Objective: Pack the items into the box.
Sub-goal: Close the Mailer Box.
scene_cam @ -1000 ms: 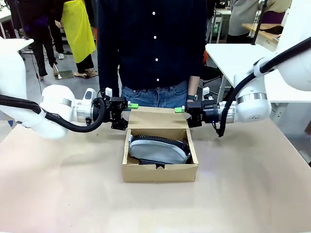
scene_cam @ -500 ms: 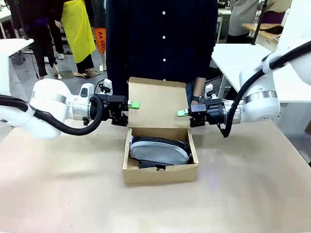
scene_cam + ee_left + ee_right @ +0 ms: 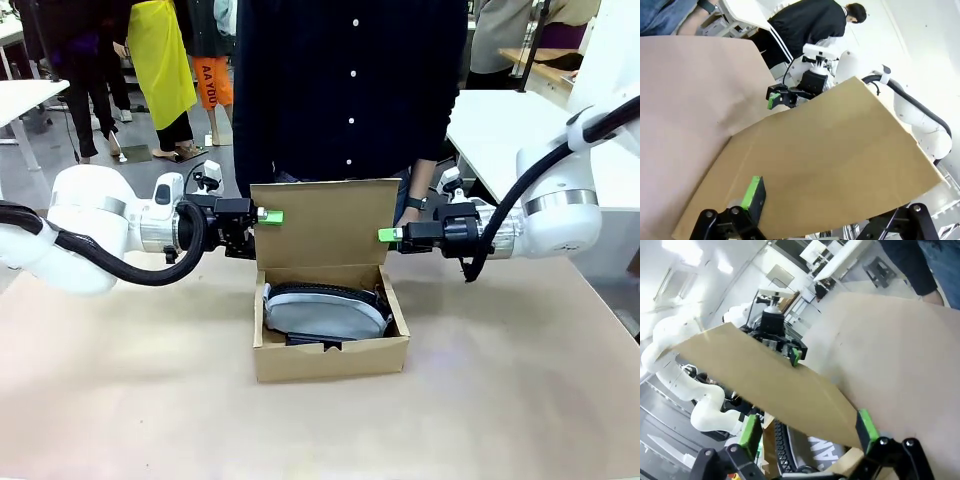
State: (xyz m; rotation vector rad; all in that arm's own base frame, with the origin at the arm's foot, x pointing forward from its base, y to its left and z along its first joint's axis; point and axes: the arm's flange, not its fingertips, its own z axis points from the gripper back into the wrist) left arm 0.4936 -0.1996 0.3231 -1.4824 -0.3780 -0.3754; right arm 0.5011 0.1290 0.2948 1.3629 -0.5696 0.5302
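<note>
My left claw (image 3: 268, 215) sits in the middle left of the front view, right at the left edge of the lid (image 3: 322, 223). Its jaws are wide open. In my left wrist view one green pad (image 3: 752, 191) lies against the brown lid (image 3: 830, 165) near the bottom, and the other finger's pad is out of sight behind the flap. So the lid's edge sits between my fingers, but I am not squeezing it.

My right claw (image 3: 390, 235) is in the middle right of the front view, at the lid's right edge. It is wide open too. In my right wrist view the lid (image 3: 765, 385) runs across the middle, with one green pad (image 3: 750, 430) at the lower left and the other low on the right. The flap's edge sits between them, and I am not pinching it.

The box (image 3: 330, 357) stands in the middle of the table (image 3: 120, 400). Its lid stands up at the back, leaning a little toward me. The grey pouch (image 3: 325, 310) lies inside the box and takes up most of it. Something small and black (image 3: 318, 342) peeks out under the pouch's front edge; I cannot tell what it is.

A person (image 3: 350, 90) in a dark shirt stands just behind the box at the top of the front view. One hand (image 3: 413, 205) hangs near my right claw.
</note>
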